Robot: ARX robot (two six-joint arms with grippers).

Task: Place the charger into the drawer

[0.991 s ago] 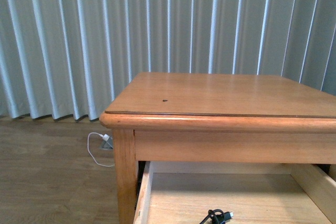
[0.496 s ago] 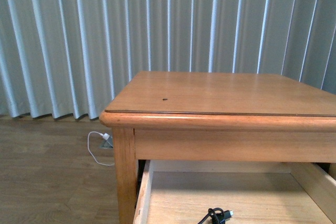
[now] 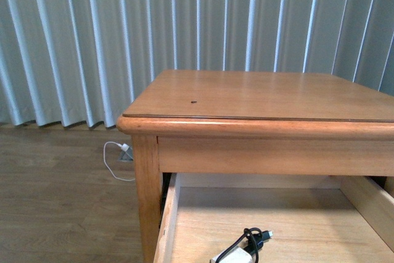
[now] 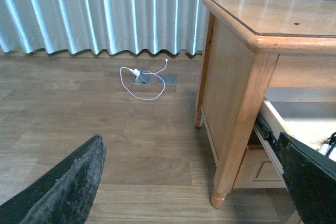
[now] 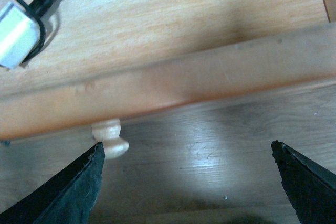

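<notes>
The drawer (image 3: 184, 226) stands pulled open under the wooden table top. The charger (image 3: 237, 255), a white plug block with a coiled black cable (image 3: 253, 238), lies on the drawer's pale floor near the front. The right wrist view shows the charger (image 5: 16, 40) inside the drawer, the drawer's front edge (image 5: 210, 77) and its pale round knob (image 5: 110, 139). My right gripper (image 5: 189, 182) is open and empty above the floor in front of the drawer, its left finger close to the knob. My left gripper (image 4: 194, 182) is open and empty, beside the table's left front leg (image 4: 233, 145). The drawer's side (image 4: 273, 129) shows there.
The honey-coloured table (image 3: 258, 100) fills the right of the front view. A thin white cord with a white plug (image 3: 117, 158) lies on the wooden floor by a floor socket, also in the left wrist view (image 4: 139, 80). Grey curtains (image 3: 123, 29) hang behind.
The front view has tilted down: the table sits higher in the picture and the charger's white block now shows at the bottom edge. The charger itself has not moved.
</notes>
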